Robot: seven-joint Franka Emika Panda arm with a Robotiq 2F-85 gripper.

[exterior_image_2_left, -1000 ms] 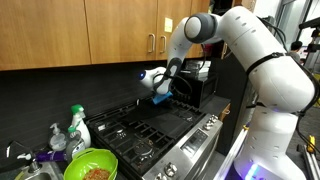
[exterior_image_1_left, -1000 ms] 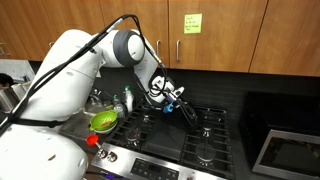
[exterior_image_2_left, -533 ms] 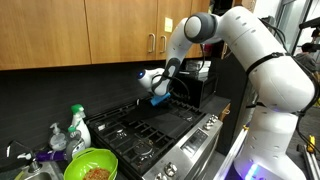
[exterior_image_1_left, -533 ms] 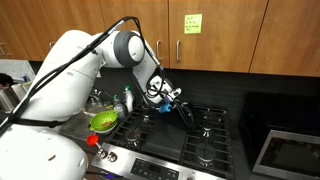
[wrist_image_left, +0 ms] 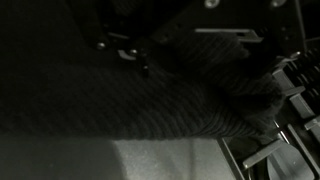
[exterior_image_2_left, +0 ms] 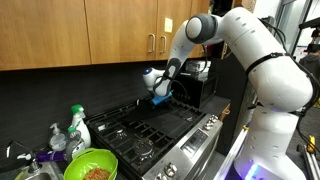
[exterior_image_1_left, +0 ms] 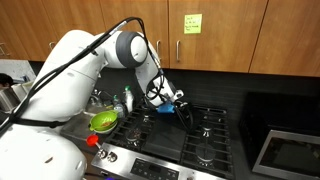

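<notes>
My gripper (exterior_image_1_left: 176,101) (exterior_image_2_left: 158,99) hovers over the back of a black gas stove (exterior_image_1_left: 205,137) (exterior_image_2_left: 150,135), with blue parts at its tip. Just below it a dark ribbed cloth (exterior_image_1_left: 187,113) rests against the stove grate. That cloth (wrist_image_left: 150,90) fills most of the wrist view, very close to the camera, and hides the fingers there. The gripper looks open and apart from the cloth, with nothing held. Black grate bars (wrist_image_left: 285,85) show at the right edge of the wrist view.
A green bowl (exterior_image_1_left: 103,121) (exterior_image_2_left: 90,165) with food sits beside the stove, next to a spray bottle (exterior_image_2_left: 77,125) and a soap dispenser (exterior_image_2_left: 57,137). Wooden cabinets hang above, one with a yellow note (exterior_image_1_left: 191,22). A dark appliance (exterior_image_1_left: 290,150) stands past the stove.
The gripper has moved down and sideways near the dark cloth, which stays on the grate. The jaws have opened wider.
</notes>
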